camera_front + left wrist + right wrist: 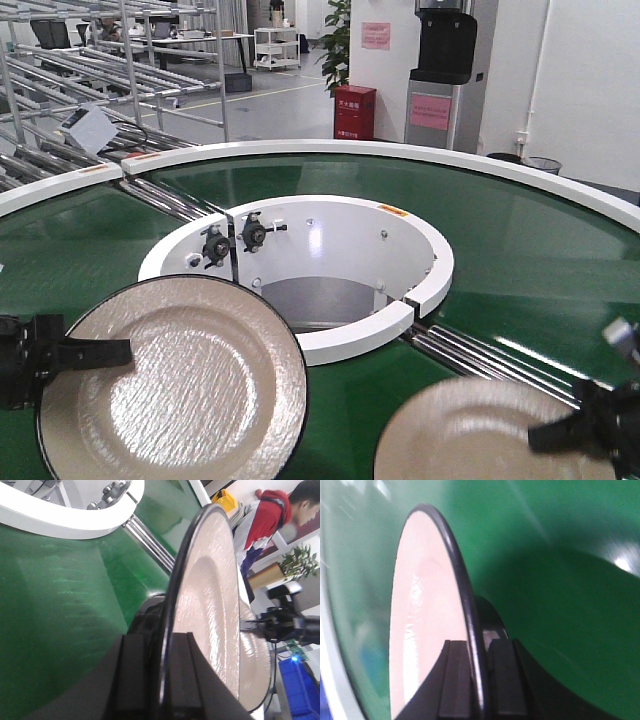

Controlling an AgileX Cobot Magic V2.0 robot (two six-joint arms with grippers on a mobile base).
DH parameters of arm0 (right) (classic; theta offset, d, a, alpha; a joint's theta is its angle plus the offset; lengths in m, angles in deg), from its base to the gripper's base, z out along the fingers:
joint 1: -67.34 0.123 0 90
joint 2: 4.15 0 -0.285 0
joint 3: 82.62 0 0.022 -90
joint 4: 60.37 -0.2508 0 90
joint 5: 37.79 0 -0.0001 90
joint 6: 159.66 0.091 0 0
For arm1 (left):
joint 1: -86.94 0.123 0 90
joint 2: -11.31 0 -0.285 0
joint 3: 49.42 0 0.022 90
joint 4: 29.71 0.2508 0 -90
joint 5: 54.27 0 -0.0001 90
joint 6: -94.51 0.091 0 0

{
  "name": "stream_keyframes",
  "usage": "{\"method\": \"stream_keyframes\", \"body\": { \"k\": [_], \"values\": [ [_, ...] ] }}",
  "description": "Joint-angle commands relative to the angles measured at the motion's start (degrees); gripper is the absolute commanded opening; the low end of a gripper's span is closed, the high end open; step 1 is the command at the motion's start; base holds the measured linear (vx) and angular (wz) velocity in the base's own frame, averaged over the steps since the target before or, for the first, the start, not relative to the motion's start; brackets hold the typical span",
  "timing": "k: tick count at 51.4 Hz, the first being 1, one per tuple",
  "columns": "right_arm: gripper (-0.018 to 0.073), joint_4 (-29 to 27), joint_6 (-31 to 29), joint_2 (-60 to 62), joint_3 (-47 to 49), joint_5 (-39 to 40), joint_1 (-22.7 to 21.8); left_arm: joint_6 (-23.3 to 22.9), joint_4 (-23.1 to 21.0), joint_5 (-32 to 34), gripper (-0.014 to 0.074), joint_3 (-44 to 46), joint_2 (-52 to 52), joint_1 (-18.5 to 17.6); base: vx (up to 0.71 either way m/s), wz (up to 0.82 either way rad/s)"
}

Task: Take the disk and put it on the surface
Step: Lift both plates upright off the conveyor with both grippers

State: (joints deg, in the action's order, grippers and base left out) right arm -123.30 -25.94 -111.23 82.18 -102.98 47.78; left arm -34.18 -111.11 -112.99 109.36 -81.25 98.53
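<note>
Two cream disks with black rims hang over the green belt. My left gripper (110, 353) (162, 680) is shut on the rim of the left disk (170, 385) (210, 600), one finger on its face and one beneath. At the lower right, my right gripper (560, 432) (479, 680) is shut on the rim of the right disk (470, 435) (420, 620). The left wrist view also catches the right disk (256, 665) with the right gripper (257, 626) on its edge. The steel surface with tape lines is out of view.
The green ring conveyor belt (520, 260) runs under both disks, with a white inner rim (340, 345) and steel rollers (480, 355) at its seam. A person in a red hoodie (270, 515) stands beyond the belt. Metal racks (90, 70) fill the far left.
</note>
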Motion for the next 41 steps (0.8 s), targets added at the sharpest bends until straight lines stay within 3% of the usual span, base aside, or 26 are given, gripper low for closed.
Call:
{"method": "stream_keyframes", "body": {
  "k": [1,8,16,25,41],
  "values": [
    [-0.0009,-9.3,2.3,9.1,1.4,-7.5,-0.2,-2.5,-9.1,-2.7,-0.001,1.7,3.8,-0.1,0.0,0.0],
    [-0.0009,-12.8,7.4,15.9,1.4,-6.6,-0.2,-5.2,-8.5,-2.7,-0.001,1.7,5.8,-0.1,0.0,0.0],
    [-0.0009,-12.7,12.0,23.1,1.4,-6.9,-0.2,-10.9,-6.2,-3.2,-0.001,1.7,8.9,-0.1,0.0,0.0],
    [-0.0009,-12.5,13.2,28.5,1.4,-4.5,-0.2,-13.2,-3.0,-3.3,-0.001,1.7,11.5,-0.1,0.0,0.0],
    [-0.0009,-11.3,14.9,29.1,1.4,-3.2,-0.2,-14.2,-3.4,-3.2,-0.001,1.7,13.2,-0.1,0.0,0.0]
  ]
}}
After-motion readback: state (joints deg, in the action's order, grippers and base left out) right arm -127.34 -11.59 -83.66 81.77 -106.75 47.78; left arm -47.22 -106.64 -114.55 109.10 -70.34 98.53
